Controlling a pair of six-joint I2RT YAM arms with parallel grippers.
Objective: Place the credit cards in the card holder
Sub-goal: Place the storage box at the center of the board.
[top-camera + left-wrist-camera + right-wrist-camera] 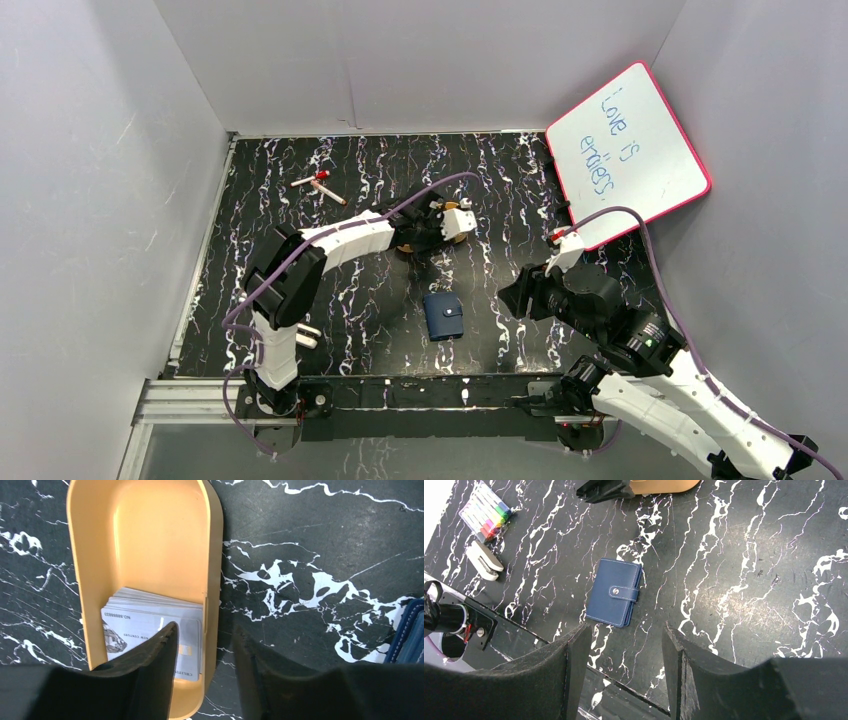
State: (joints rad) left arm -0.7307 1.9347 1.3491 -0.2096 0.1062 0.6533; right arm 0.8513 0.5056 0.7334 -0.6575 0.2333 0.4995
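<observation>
**Desk:** What's on the left?

**Photographer:** The left gripper hangs over the orange tray, which sits just beyond the card holder. Its jaws stand apart and pinch nothing. One finger hovers above the stack of credit cards at one end of the tray. The other hangs outside the tray wall, on the card holder's side.

**Desk:** And the card holder itself?

**Photographer:** Flat on the marble-patterned table, folded, snap tab fastened. Just right of it the right gripper hovers, fingers spread and empty. Well beyond the card holder, to its right, a whiteboard leans against the wall.

**Desk:** So what's the job in hand?

**Photographer:** Lifting a card off the stack, I judge. As the jaws sit, closing would likely trap the tray wall along with the cards. It would be better to bring both fingers inside the tray, catch only the top card by a free edge, and raise it slowly so the rest don't lift with it. The card holder also needs unsnapping and opening before any card can go in, which looks like work for the right arm.
</observation>
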